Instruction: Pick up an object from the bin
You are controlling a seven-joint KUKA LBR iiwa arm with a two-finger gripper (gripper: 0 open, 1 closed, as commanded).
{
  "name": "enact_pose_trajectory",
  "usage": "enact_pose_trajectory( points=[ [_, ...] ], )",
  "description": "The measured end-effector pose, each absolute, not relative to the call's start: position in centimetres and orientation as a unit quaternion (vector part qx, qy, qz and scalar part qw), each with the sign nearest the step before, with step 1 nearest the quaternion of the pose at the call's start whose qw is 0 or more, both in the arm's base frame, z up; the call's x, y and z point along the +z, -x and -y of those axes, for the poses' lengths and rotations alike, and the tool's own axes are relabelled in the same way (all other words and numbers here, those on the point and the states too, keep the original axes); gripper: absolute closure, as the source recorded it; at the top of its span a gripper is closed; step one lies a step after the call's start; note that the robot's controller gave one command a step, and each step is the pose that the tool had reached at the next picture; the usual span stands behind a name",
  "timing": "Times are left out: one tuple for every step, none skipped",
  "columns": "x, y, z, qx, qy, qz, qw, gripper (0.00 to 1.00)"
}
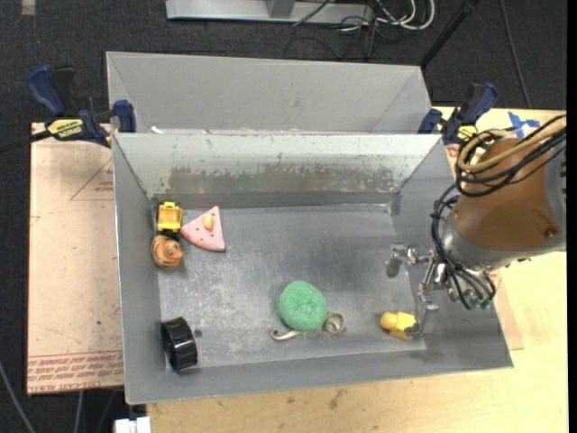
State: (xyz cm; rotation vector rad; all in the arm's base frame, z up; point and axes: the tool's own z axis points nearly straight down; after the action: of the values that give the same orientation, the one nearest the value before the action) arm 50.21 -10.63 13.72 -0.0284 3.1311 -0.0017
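Pincer (416,289) sits low in the bin's (261,264) front right corner, just beside a small yellow toy (395,322), prob. because that piece lies alone w/ bare floor round it. The green ball (302,304) and metal hook (311,328) are near, further along the front. Can't tell if the pincer is apart or together, or touching the toy: wrist & cables crowd that spot, and the toy's too small to identify.

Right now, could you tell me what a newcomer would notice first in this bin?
The green ball in the front middle of the bin stands out most. The tool hangs at the right, close to a small yellow thing near the front. A pink wedge lies at the back left, a black cap in the front left corner.
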Motion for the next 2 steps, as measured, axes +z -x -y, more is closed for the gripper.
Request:
enact_pose_trajectory(
  points=[
    [8.0,-50.2,7.8,0.0,-0.035,-0.999,0.001,0.0],
    [6.8,-50.8,4.6,0.001,-0.075,-0.997,-0.001,0.0]
  ],
)
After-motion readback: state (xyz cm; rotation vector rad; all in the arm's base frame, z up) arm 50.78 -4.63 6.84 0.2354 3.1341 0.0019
